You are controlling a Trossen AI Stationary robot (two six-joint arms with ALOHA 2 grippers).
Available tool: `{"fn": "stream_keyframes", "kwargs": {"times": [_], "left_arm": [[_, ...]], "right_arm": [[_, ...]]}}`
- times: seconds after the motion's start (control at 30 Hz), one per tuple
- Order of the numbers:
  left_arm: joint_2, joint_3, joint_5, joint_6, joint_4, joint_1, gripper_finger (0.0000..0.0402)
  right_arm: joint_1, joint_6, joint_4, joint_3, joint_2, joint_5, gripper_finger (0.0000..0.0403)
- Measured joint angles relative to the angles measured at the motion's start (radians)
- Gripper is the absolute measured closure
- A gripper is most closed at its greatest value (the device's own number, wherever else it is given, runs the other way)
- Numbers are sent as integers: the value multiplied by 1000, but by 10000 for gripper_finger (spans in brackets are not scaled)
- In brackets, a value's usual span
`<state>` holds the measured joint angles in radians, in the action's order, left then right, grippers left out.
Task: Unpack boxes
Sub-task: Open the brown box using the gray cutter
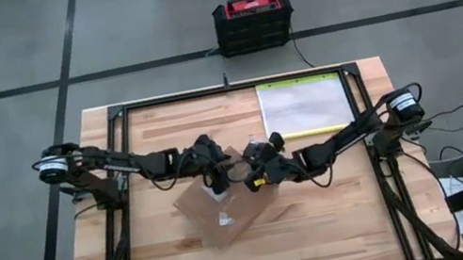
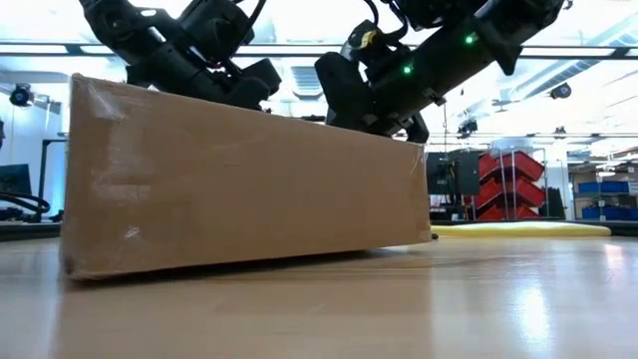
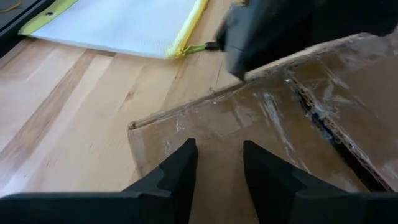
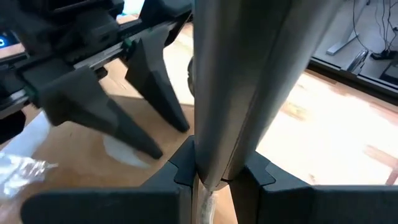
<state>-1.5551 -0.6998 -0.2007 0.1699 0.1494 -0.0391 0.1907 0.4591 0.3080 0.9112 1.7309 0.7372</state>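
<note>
No writing is showing legibly on the carton point(image 1: 219, 211), which is lying at the desk's point(image 1: 344, 225) centre, brown, flat, streaked with shiny tape. The left gripper point(image 3: 219, 163) is hovering over its top at the 12 o'clock edge, fingers partly apart and holding nothing. At 1 o'clock the right gripper point(image 4: 211, 175) is pinching a grey tool point(image 4: 242, 74), nearly closed.

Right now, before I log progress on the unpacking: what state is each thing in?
carton: flat on the table, taped seam partly split.
left hand: open, over the carton's top.
right hand: shut on a grey tool.
pouch: lying flat.
case: lid shut.
</note>
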Motion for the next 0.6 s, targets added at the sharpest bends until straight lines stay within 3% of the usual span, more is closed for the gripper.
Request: {"fn": "stream_keyframes", "kwargs": {"times": [0.27, 0.47, 0.6], "left_arm": [[1, 0, -24, 48, -18, -5, 284], [3, -1, -121, 87, -66, -9, 284], [3, -1, -130, 91, -70, -10, 284]], "right_arm": [[58, 80, -14, -2, -1, 37, 363], [102, 188, -18, -2, -5, 16, 363], [122, 208, -20, 13, -6, 46, 363]]}}
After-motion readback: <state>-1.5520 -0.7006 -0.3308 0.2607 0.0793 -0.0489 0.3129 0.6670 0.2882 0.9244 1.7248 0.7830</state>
